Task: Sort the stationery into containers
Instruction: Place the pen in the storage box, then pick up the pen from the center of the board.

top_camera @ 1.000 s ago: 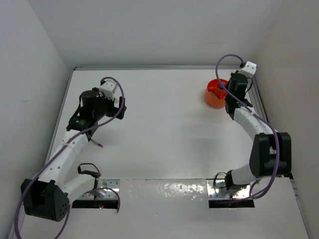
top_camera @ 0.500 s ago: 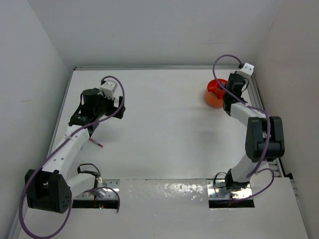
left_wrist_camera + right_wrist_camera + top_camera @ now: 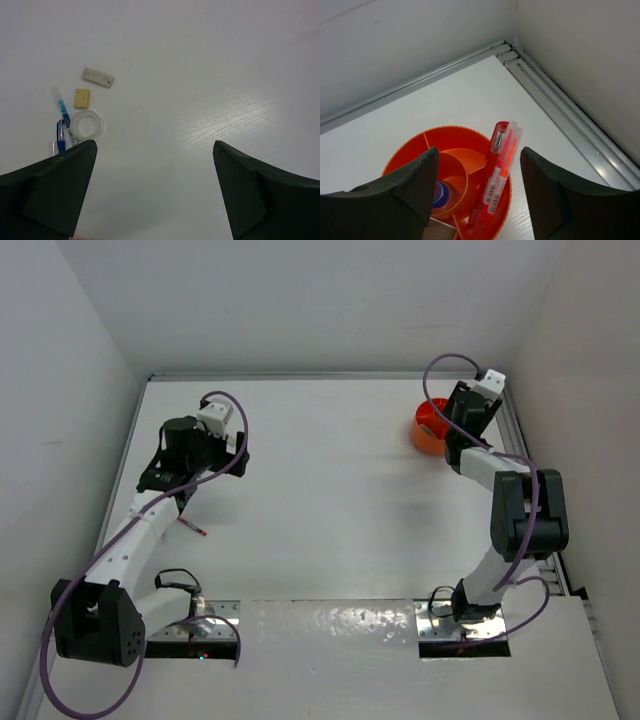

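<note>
The orange tub (image 3: 451, 135) stands at the far right of the table (image 3: 428, 432). Red and pink pens (image 3: 501, 165) lean upright in one outer compartment, and a blue-capped bottle (image 3: 439, 194) sits in the middle ring. My right gripper (image 3: 479, 151) hangs open just above the tub, its fingers either side of the pens and clear of them. My left gripper (image 3: 155, 150) is open over bare table at the left. Beyond it lie two blue-and-white pens (image 3: 63, 112), a small beige block (image 3: 82, 98) and a grey eraser (image 3: 98, 77). A red pen (image 3: 193, 528) lies near the left arm.
A clear tape ring (image 3: 86, 125) lies against the blue pens. The tub sits close to the right wall and its metal rail (image 3: 560, 105). White walls close in the table on the left, back and right.
My right gripper has gone from shut to open and shifted slightly farther over the tub. The left arm has hardly moved.
</note>
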{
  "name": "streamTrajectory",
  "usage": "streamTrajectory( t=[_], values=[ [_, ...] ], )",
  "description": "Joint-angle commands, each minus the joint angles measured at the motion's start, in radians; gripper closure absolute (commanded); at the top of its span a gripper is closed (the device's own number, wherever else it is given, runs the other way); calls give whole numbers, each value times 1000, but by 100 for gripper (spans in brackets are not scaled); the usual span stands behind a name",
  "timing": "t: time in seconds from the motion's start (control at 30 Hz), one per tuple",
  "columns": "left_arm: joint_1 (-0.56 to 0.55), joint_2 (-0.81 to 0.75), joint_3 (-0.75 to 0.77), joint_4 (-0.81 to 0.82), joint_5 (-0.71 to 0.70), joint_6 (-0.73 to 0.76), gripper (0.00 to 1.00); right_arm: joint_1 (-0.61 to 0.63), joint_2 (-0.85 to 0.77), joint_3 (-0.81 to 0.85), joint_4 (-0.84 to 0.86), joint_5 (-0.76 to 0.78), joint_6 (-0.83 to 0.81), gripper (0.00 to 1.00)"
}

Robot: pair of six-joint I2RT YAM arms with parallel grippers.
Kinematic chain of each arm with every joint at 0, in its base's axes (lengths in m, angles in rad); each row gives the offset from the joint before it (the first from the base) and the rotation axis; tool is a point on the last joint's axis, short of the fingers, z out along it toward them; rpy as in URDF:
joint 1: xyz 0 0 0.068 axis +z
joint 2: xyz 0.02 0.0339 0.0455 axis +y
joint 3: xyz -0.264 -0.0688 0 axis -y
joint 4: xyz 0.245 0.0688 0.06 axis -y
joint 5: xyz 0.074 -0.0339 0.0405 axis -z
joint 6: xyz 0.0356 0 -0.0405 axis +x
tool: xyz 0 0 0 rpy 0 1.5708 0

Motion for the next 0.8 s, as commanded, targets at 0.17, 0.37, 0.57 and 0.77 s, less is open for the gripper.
streamTrajectory(
  t=[0.17, 0.37, 0.57, 0.77],
  values=[
    [19, -18, 20, 59, -12, -1, 0, 54, -166, -22, -21, 5, -126, 30],
    [52, -6, 57, -82, -183, 11, 26, 205, -307, -68, -182, -93, -174, 29],
    [138, 103, 129, -410, -313, 69, 50, 380, -352, -157, -198, -253, -158, 30],
    [201, 176, 149, -638, -373, 158, 45, 494, -333, -187, -215, -319, -126, 30]
  ],
)
